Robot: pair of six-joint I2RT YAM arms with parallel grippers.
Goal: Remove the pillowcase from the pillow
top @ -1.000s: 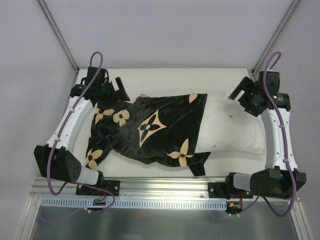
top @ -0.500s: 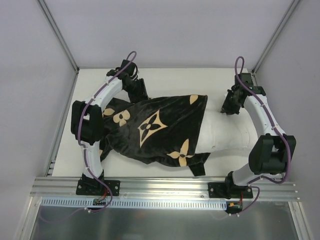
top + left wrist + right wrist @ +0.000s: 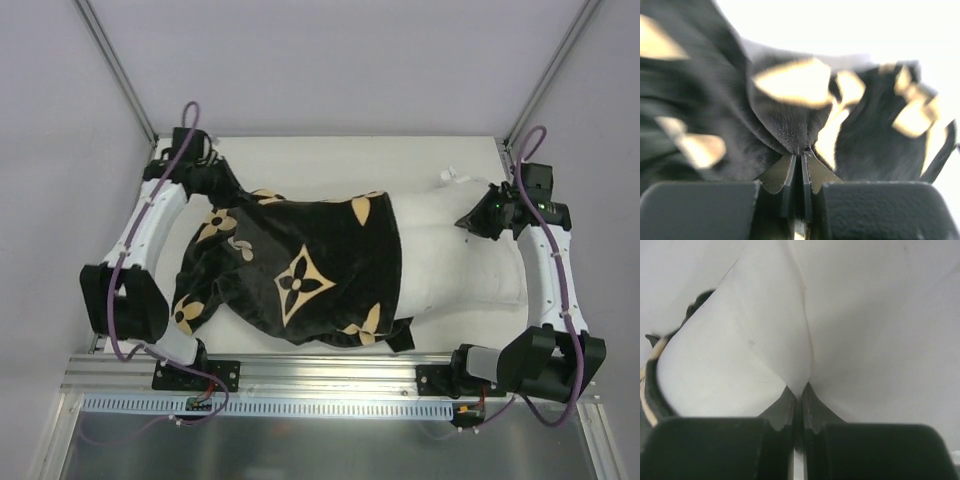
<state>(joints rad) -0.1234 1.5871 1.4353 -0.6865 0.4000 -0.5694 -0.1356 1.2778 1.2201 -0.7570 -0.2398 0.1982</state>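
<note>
The pillow (image 3: 465, 265) lies lengthwise on the desk (image 3: 330, 155) just beyond the arm bases, its left part inside the black flowered pillowcase (image 3: 300, 260) and its white right end bare. Further back, my left claw (image 3: 799, 152) is pinched tight on a fold at the pillowcase's far left corner and my right claw (image 3: 800, 390) on a pleat of the pillow's bare end, so I judge this the start of the pull. Next I reckon I must draw the claws apart, left hauling outward, right anchoring, without either fold slipping.
</note>
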